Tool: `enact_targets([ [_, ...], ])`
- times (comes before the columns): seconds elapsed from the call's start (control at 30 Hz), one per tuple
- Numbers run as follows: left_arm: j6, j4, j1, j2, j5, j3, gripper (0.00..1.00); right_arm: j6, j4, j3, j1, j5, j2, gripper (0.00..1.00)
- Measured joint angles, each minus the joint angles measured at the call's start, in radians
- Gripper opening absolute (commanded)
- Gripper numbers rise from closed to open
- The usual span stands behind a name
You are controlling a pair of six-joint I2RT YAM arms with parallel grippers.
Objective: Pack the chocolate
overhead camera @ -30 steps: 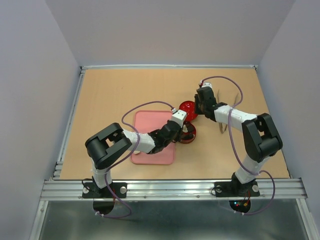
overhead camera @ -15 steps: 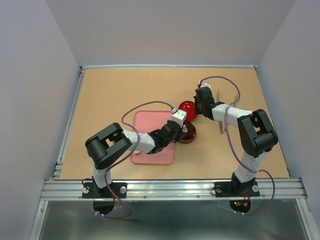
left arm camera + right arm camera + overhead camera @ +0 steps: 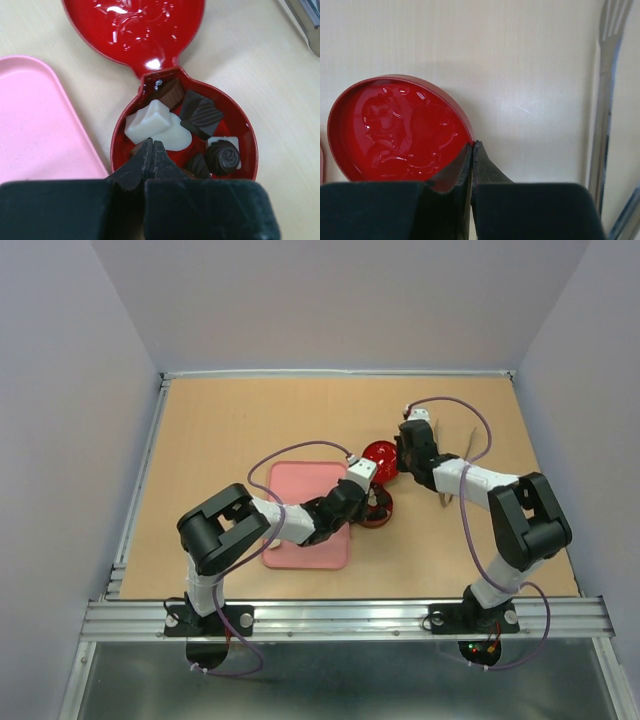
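Note:
The open red tin (image 3: 251,150) holds several chocolates: a cream-white piece (image 3: 155,125), a dark square (image 3: 200,116) and a dark swirl (image 3: 223,156). My left gripper (image 3: 152,143) is shut and empty, its tips just over the white piece inside the tin. The tin's red decorated lid (image 3: 400,127) lies flat on the table just beyond the tin. My right gripper (image 3: 472,144) is shut at the lid's right rim, one finger over the lid and one outside it. In the top view the tin (image 3: 383,512) and the lid (image 3: 378,453) sit mid-table.
The pink tray (image 3: 300,515) lies left of the tin, under my left arm, and has a cream-white piece on it, by its left edge. A metal fork (image 3: 606,100) and another utensil lie right of the lid, close to my right gripper.
My right arm has shifted a little to the right, and the lid with it. My left arm has edged slightly forward over the tin.

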Motion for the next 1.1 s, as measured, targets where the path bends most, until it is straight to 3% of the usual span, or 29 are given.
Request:
enact_targets([
  [0.77, -0.01, -0.011, 0.023, 0.052, 0.002, 0.064, 0.0, -0.039, 0.171, -0.28, 0.07, 0.038, -0.312, 0.0],
  [1.1, -0.009, -0.012, 0.026, 0.058, 0.002, 0.072, 0.0, -0.072, 0.223, -0.33, 0.134, 0.132, -0.344, 0.0],
])
